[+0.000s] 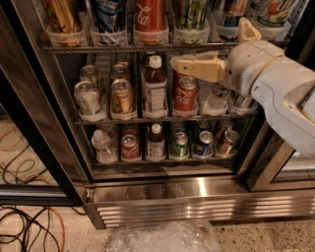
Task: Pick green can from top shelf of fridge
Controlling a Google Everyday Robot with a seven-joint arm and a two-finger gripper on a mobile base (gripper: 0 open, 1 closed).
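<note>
Camera view: the green can is seen upright in a clear cup holder on the top shelf of the fridge, fourth in the row, with a red cola can just beside it toward the picture's left. The tool is held below that shelf, apart from the green can, pointing leftward in front of a red can on the middle rack. Nothing is gripped by it; it is fully open. A bottle is set beside the red can. Crumpled plastic is seen on the floor.
</note>
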